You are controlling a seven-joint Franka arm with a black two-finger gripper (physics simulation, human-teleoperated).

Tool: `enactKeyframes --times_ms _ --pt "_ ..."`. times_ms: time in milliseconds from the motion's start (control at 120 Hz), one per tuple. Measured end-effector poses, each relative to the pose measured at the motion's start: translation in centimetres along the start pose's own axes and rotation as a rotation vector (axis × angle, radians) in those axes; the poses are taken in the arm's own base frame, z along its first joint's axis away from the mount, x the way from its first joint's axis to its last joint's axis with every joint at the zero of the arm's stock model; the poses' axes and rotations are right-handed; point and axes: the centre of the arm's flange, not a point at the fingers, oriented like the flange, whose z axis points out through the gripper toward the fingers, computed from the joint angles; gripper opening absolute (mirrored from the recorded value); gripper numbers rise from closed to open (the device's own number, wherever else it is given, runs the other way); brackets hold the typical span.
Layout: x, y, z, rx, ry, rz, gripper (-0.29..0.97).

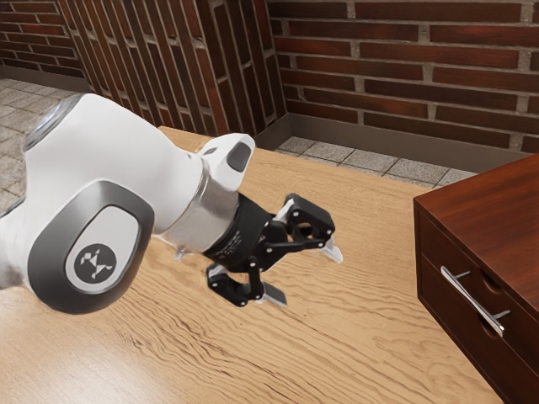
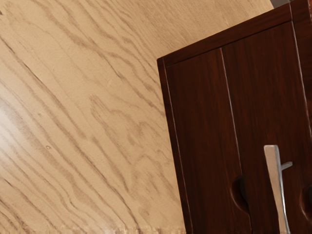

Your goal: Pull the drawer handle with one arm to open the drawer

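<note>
We are holding our gripper [image 1: 303, 271] over the table [image 1: 354, 353] at the exterior view's center, its 2 fingers spread wide and pinching nothing. The drawer [image 1: 446, 244] is sitting at the right edge, its handle [image 1: 474, 300] at lower right, well apart from us.

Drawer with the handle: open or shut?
Shut: the drawer lies flush with the cabinet, and the open gripper is apart from the handle.
</note>
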Motion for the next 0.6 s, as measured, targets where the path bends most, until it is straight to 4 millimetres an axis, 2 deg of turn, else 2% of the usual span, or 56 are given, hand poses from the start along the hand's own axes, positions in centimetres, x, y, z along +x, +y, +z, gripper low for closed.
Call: enactKeyframes --times_ms 150,325,600 --pt "-0.3 2.3 3.4 -0.005 -0.059 -0.049 0.62" --pt "1.7 3.2 7.5 0.016 -0.1 -0.121 0.55" --pt "1.7 3.2 7.9 0.024 -0.099 -0.153 0.4"
